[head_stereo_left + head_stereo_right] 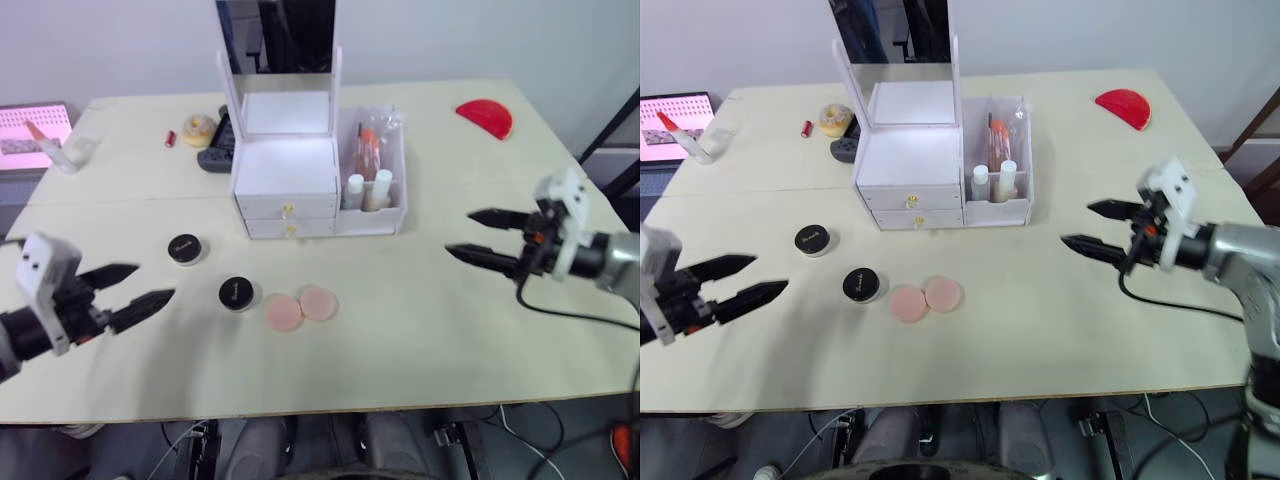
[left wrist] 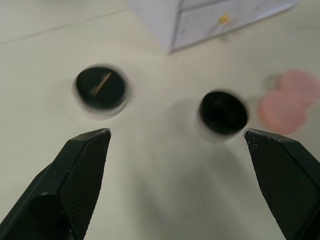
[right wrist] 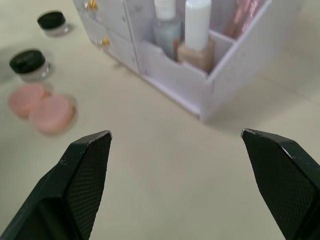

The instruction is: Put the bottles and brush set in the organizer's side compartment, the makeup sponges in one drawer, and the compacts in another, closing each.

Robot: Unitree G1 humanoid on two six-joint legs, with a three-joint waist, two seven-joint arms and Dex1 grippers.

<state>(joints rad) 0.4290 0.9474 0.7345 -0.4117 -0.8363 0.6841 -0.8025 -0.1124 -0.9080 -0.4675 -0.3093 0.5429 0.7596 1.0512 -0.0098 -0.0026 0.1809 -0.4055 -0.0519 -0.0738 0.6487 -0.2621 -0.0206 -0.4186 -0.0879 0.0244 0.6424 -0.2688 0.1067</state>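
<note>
left gripper [image 1: 133, 286] low at the robot's left, its 2 black fingers spread wide and pointing inward, holding nothing. right gripper [image 1: 478, 236] reaches in from the robot's right at a similar height, its 2 fingers likewise parted and empty, a black cable hanging from its wrist.

White organizer [image 1: 285, 180], blk compacts [image 1: 185, 248], pink sponges [image 1: 300, 307].

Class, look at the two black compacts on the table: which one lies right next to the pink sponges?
The compact just left of the two pink sponges. The other compact sits apart, farther back and left.
</note>
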